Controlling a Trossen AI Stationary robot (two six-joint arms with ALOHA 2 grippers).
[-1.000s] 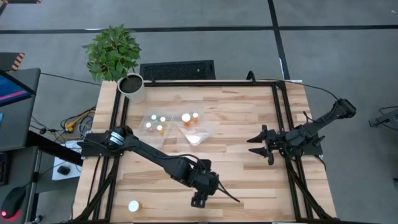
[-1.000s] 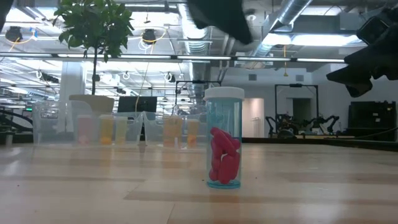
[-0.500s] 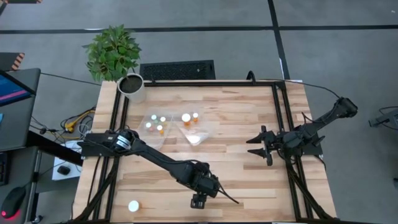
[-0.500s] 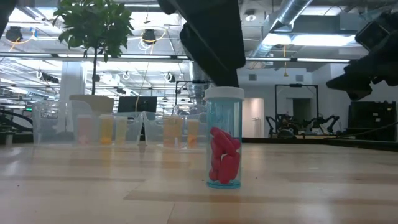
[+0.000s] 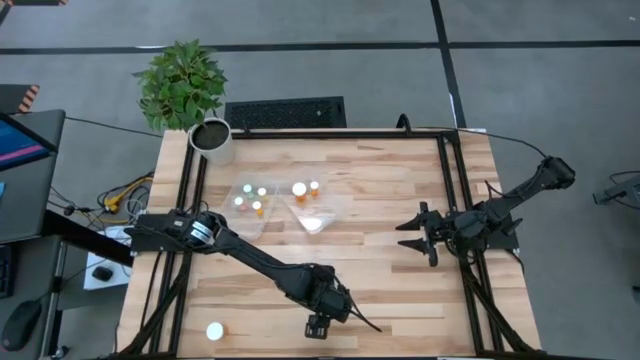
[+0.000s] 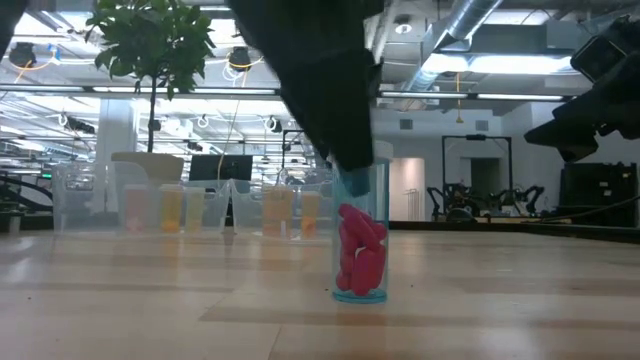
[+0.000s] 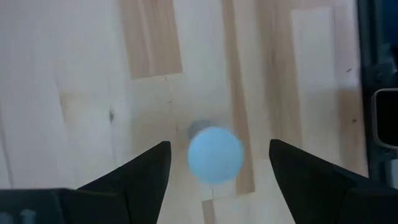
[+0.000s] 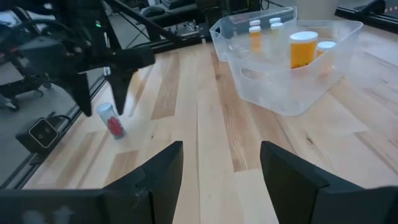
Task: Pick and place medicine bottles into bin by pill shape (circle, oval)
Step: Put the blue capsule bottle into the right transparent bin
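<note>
Desk [image 5: 380, 200] planks of pale wood were seen carrying everything, with two dark arms reaching in from either side. Behind the middle, two clear bins [image 5: 318, 208] sat side by side, several small white-capped bottles already inside them. A potted plant [image 5: 183, 88] was stood at the far left corner.

The left hand [image 5: 320, 325] was positioned near the front edge, pointing straight down, its fingers held wide with nothing between them. In the left wrist view the fingers [image 7: 146, 168] were shown spread to either side of a round pale cap. That cap belonged to a clear bottle of red pills [image 6: 360, 235], stood upright on the desk, its long axis vertical and directly beneath the left hand. In the low view the left hand was seen reaching down over the cap, so a grasp was judged to need only a short further descent and a closing.

The right hand [image 5: 418, 233] was held well apart at the right side, its fingers spread and empty. Another white-capped bottle [image 5: 214, 330] was left near the front left corner.
</note>
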